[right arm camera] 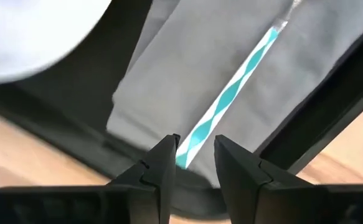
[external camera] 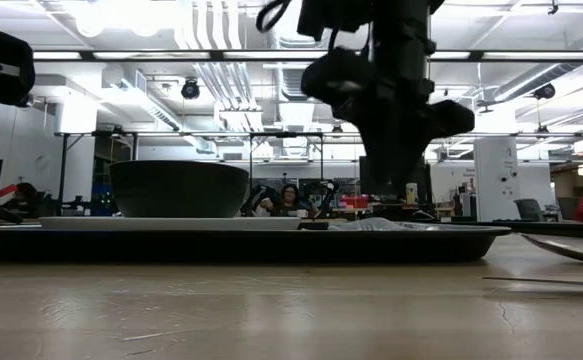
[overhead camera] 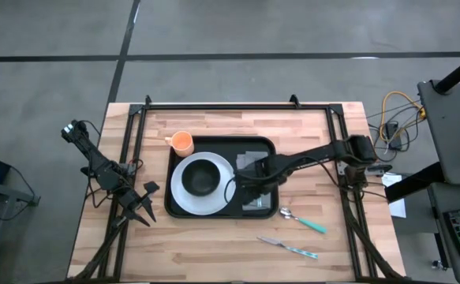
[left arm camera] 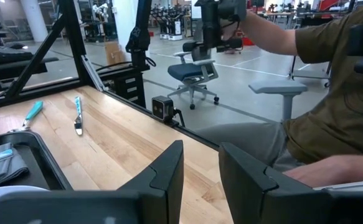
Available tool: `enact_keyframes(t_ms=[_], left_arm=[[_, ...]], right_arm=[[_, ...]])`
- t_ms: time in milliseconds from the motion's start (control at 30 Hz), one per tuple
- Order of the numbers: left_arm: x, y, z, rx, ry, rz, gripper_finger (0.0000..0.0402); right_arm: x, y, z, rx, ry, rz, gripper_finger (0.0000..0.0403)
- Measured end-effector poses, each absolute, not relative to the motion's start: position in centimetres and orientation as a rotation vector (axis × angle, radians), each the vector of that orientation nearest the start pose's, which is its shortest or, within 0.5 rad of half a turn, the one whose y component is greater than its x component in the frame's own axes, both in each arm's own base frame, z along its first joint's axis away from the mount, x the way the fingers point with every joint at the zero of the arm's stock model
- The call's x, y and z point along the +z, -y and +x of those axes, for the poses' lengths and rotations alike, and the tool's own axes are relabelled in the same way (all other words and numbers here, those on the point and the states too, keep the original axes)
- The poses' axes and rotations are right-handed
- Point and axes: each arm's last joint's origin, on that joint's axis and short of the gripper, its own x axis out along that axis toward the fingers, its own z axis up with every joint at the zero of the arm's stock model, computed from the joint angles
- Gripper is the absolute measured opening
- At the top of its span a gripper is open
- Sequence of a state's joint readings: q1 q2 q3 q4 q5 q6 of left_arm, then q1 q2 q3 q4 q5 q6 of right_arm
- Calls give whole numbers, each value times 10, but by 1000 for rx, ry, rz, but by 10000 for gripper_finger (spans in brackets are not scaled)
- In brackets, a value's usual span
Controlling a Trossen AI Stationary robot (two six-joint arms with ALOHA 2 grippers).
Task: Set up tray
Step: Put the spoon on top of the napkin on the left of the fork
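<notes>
Black tray point(overhead camera: 214, 147) flat at mid-bench point(overhead camera: 214, 244), carrying white plate point(overhead camera: 184, 197) with dark bowl point(overhead camera: 202, 177) and grey napkin point(overhead camera: 255, 158), ready for cutlery. Right pincer point(right arm camera: 193, 152) low over napkin, narrowly parted above teal-striped utensil handle point(right arm camera: 231, 93), which lies there. Left pincer point(left arm camera: 200, 162) parked slightly open beside tray, clear of work.

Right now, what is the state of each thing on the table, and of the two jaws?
Flat black rectangular tray: flat on table, loaded.
Round white plate: on tray.
Small black bowl: upright on plate.
Grey cloth napkin: on tray, under teal-handled utensil.
Orange cup: on tray.
Spoon, knife: on table.
Right gripper: jaws apart above utensil.
Left gripper: slightly open, idle.
</notes>
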State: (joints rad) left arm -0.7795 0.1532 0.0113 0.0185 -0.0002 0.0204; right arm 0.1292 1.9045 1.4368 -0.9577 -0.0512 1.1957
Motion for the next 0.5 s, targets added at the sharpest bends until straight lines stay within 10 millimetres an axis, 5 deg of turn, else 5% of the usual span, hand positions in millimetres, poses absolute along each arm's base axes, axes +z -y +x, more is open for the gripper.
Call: enact_keyframes(t_ms=[500], left_arm=[[157, 75, 75, -780, -109, 67, 84]], right_arm=[[205, -98, 346, -484, -1424, 658, 81]])
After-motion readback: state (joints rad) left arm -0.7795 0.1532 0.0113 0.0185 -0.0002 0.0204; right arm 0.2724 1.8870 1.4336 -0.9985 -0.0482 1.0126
